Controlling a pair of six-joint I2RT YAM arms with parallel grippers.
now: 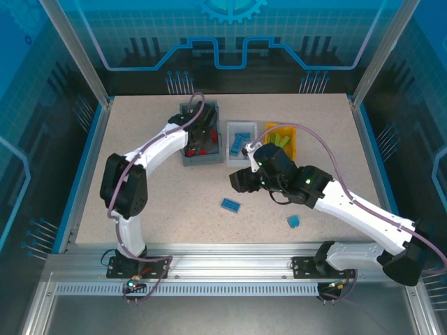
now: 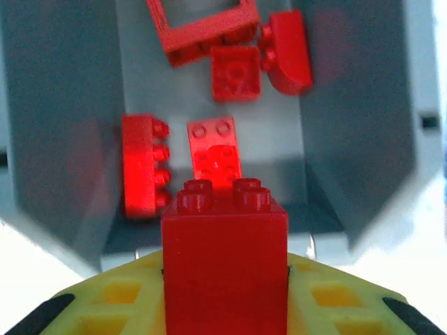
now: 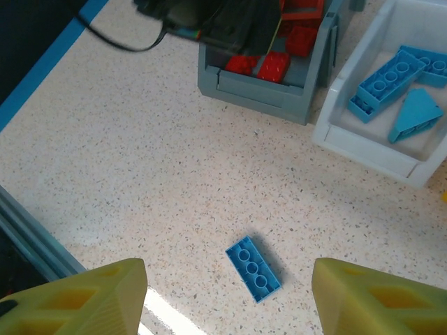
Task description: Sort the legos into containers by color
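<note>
Gripping a red brick [image 2: 223, 258] in the left jaws, clenched on its two flanks, studded end pointing ahead and down into the dark grey bin [image 2: 63, 125]. Judging the step in hand as the drop: release only while centred between the bin walls, and low enough to avoid a bounce-out. Worth aiming for the bare floor just ahead of the jaws, to the right of the flat red plate [image 2: 215, 153] and the long red brick [image 2: 142, 166] lying on its side beside it. Farther ahead: a red square frame [image 2: 209, 33], a small square brick [image 2: 235, 72] and a rounded red brick [image 2: 288, 52], close together, some perhaps touching.

Holding the right jaws released, spread wide and empty, above the tabletop [image 3: 140, 160]. Between and slightly ahead of them: a blue brick [image 3: 253, 269], flat, studs down, lying at a diagonal to the jaw line. Before closing, turn the wrist to square up with its long sides, then descend straight. Ahead and to the right of these jaws: the white bin [image 3: 363, 143], holding a long blue brick [image 3: 387, 80] and a blue wedge [image 3: 417, 115]. Behind them, toward the near edge: one more small blue piece [image 1: 293, 221] on the tabletop. Beyond the white bin: the orange-yellow bin [image 1: 292, 136] with lime green pieces [image 1: 279, 138].

Glossy, hard, small; likely to slip if pinched off-centre.
</note>
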